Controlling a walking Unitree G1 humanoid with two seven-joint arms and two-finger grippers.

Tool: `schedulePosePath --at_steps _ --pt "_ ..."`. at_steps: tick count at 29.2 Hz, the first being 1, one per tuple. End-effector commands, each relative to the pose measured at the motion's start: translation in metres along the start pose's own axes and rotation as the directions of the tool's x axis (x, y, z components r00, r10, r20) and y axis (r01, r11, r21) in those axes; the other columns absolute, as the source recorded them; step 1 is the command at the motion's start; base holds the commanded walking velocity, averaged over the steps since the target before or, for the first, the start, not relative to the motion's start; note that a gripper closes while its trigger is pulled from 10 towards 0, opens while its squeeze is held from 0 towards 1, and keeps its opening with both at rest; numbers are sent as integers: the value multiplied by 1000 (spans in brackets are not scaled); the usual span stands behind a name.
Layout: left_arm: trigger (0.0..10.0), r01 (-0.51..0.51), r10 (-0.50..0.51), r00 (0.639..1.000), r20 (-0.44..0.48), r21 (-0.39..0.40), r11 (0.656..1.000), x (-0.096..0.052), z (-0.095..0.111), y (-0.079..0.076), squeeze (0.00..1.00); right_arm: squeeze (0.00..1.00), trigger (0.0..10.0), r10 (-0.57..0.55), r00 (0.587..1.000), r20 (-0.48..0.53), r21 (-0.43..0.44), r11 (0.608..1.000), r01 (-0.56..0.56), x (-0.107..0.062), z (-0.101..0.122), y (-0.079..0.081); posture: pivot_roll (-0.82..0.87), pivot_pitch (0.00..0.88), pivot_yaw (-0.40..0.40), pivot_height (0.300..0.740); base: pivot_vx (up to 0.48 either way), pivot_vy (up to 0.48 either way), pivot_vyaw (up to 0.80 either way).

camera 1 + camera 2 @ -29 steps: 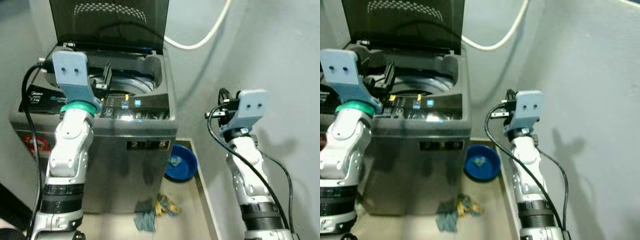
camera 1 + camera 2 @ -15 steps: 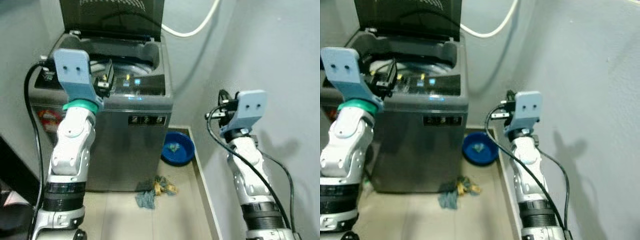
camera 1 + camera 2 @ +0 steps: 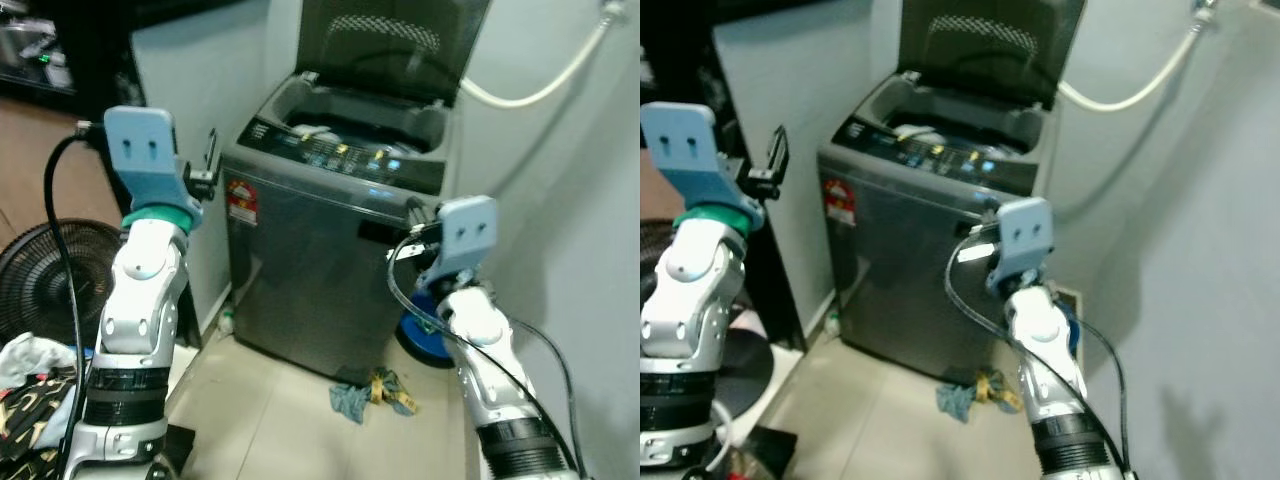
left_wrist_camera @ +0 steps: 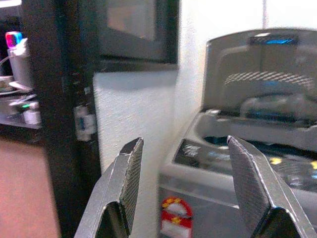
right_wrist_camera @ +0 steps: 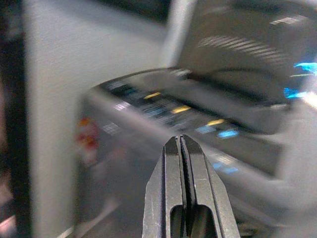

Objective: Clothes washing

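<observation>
A pale grey wall (image 3: pixel 590 200) stood behind and to the right of the fan (image 3: pixel 35 275), with a white hose (image 3: pixel 545 85) curving across it from the upper corner. The floor (image 3: pixel 270 420) right of the fan was beige tile. A white partition (image 3: pixel 195 90) rose just right of the fan, and beyond it lay a dark room with a brown panel (image 3: pixel 40 165). Light was dim and even.

Head stereo eyes look down from some way off; both wrist cameras face the grey top-loading washing machine (image 3: pixel 340 250) at one o'clock.
</observation>
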State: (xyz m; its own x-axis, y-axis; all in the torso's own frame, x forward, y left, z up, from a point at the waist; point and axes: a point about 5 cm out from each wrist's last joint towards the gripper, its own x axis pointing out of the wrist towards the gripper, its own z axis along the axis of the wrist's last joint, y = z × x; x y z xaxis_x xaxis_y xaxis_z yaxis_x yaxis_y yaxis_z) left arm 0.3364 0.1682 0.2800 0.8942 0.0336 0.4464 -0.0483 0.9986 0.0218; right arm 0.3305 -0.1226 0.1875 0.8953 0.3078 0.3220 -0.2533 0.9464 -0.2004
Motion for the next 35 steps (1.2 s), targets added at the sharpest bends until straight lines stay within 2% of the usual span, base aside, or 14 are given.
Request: schedulePosePath --at_steps 1,2,3,10,13,14,16,21,23,28,35 --pt "10000 33 -33 999 -32 3 999 -4 -9 -9 0 0 10000 31 997 -65 -7 999 -32 -10 -16 1 103 0 -10 740 0 0 794" --pt "10000 52 -52 997 -64 -1 999 -10 -18 -14 0 0 10000 85 987 -140 4 996 -85 -23 -36 8 99 0 -9 740 0 0 794" --pt "10000 57 -57 996 -72 -2 998 -11 -20 -15 0 0 10000 95 983 -156 7 995 -95 -27 -41 10 99 0 -9 740 0 0 794" --pt "10000 78 -78 992 -102 1 997 -17 -30 -21 0 0 10000 98 966 -239 15 995 -98 -43 -62 9 99 0 -9 740 0 0 794" --pt "10000 78 -78 992 -102 1 997 -17 -30 -21 0 0 10000 98 966 -239 15 995 -98 -43 -62 9 99 0 -9 740 0 0 794" --pt "10000 80 -80 991 -105 2 997 -18 -31 -21 0 0 10000 96 964 -247 16 995 -95 -44 -64 8 99 0 -9 740 0 0 794" --pt "10000 90 -86 986 -141 19 996 -23 -42 -21 0 0 10000 68 946 -316 22 998 -65 -53 -81 5 99 0 -10 740 0 0 794" --pt "10000 94 -88 984 -156 27 995 -25 -47 -21 0 0 10000 58 938 -342 24 998 -53 -57 -88 4 99 0 -10 740 0 0 794" --pt "10000 106 -91 973 -214 59 993 -37 -65 -20 0 0 10000 -9 904 -428 19 1000 19 -73 -107 -3 104 0 -15 740 0 0 794" --pt "10000 114 -94 963 -251 64 991 -44 -75 -19 0 0 10000 -50 887 -459 17 998 65 -81 -115 -9 103 0 -15 740 0 0 794" --pt "10000 127 -108 956 -272 56 990 -48 -82 -25 0 0 10000 -54 896 -440 20 997 70 -77 -113 -9 100 0 -13 740 0 0 794"
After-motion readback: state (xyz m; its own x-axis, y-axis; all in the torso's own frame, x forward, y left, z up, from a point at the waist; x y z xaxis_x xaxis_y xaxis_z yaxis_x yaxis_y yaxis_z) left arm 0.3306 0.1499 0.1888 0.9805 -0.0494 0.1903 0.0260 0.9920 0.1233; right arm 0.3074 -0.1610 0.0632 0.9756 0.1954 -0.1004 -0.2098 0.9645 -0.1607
